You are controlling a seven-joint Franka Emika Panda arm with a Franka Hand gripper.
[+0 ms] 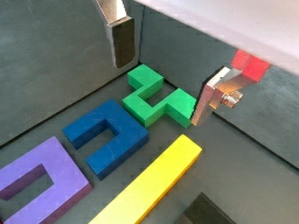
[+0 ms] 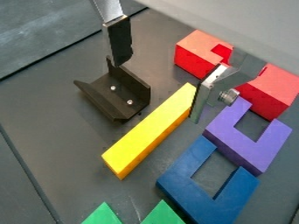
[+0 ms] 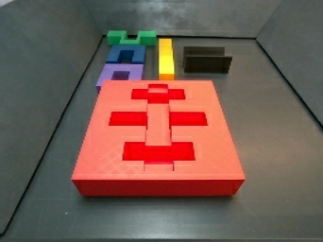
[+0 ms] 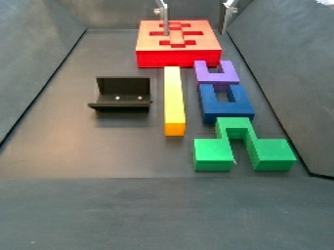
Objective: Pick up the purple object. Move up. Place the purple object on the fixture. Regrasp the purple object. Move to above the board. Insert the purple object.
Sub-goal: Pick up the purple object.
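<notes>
Nothing's been picked up yet: the gripper (image 2: 158, 74) is held above the worktop, fingers (image 2: 118, 39) spread wide and empty. The purple object (image 4: 217, 71) sits beside the board (image 4: 181, 41), so a descent over it is needed next.

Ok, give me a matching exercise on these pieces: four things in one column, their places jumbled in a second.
1. purple object
2. yellow bar
3. green block
4. fixture

A. end of the block row, farthest from the board
B. block nearest the board
C. alone on the yellow bar's far side from the blocks
D. between fixture and block row

Pairs: 1-B, 2-D, 3-A, 4-C.

The gripper hangs open and empty above the pieces.
</notes>
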